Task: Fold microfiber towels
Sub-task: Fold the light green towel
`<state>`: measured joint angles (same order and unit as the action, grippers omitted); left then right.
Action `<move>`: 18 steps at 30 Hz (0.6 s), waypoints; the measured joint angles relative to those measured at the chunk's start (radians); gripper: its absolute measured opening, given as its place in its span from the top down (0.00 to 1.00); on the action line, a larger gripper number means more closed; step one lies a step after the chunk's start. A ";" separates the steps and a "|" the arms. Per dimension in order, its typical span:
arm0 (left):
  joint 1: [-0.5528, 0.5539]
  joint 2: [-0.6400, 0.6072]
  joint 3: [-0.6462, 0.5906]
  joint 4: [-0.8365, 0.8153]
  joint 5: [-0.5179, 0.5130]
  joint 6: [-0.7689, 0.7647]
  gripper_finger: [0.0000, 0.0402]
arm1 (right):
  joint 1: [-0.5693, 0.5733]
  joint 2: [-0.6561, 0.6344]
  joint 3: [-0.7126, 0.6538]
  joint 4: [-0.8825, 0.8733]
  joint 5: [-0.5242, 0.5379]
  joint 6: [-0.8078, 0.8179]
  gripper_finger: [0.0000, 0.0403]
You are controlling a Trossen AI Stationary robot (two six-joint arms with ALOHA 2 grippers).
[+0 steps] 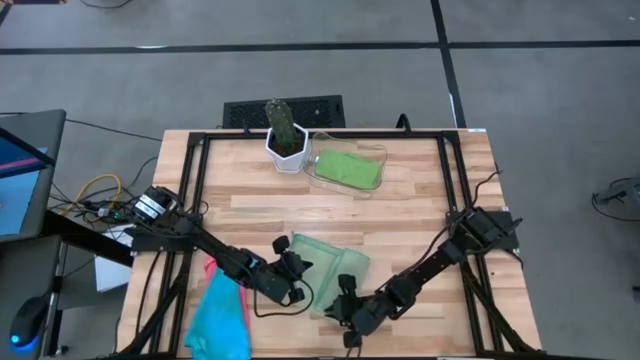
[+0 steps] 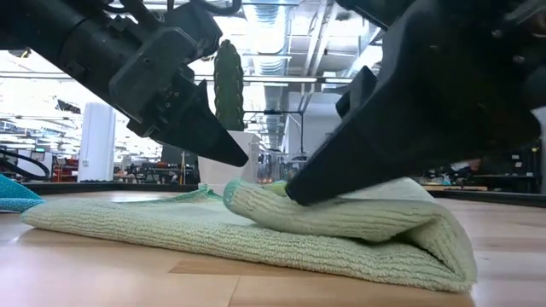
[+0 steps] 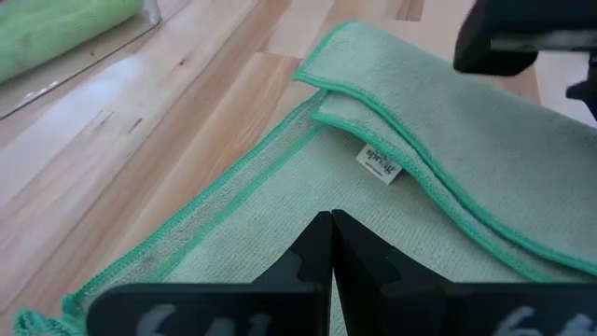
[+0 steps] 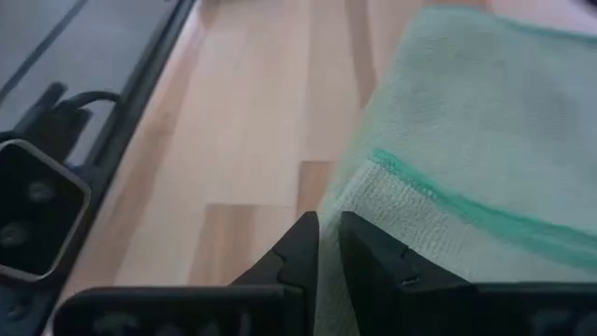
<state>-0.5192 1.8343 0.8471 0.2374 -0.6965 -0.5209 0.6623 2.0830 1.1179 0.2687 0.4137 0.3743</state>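
The light green towel lies half folded near the front of the table, the right tool slightly open at its folded edge, while the left tool, clenched on nothing, rests above the other side.

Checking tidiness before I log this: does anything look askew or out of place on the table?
The turquoise towel and pink towel lie crumpled at the table's left front edge. The light green towel being folded has edges that don't line up. Nothing is spilled.
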 joint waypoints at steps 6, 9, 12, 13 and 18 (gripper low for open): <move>0.002 0.000 0.000 0.000 0.005 0.000 1.00 | 0.014 0.000 0.075 -0.020 0.032 -0.094 0.82; 0.002 0.000 0.000 0.000 0.005 -0.001 1.00 | 0.015 0.000 0.095 -0.101 0.156 -0.074 0.82; 0.002 0.000 0.000 0.000 0.005 -0.001 1.00 | 0.001 0.000 0.091 -0.166 0.221 -0.036 0.82; 0.002 0.000 0.000 0.000 0.005 -0.004 1.00 | -0.006 0.000 0.086 -0.172 0.217 -0.019 0.82; 0.002 0.000 0.000 0.000 0.005 -0.005 1.00 | -0.016 0.000 0.072 -0.161 0.162 0.010 0.82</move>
<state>-0.5171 1.8343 0.8471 0.2375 -0.6910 -0.5255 0.6462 2.0830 1.1896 0.1076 0.5762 0.3840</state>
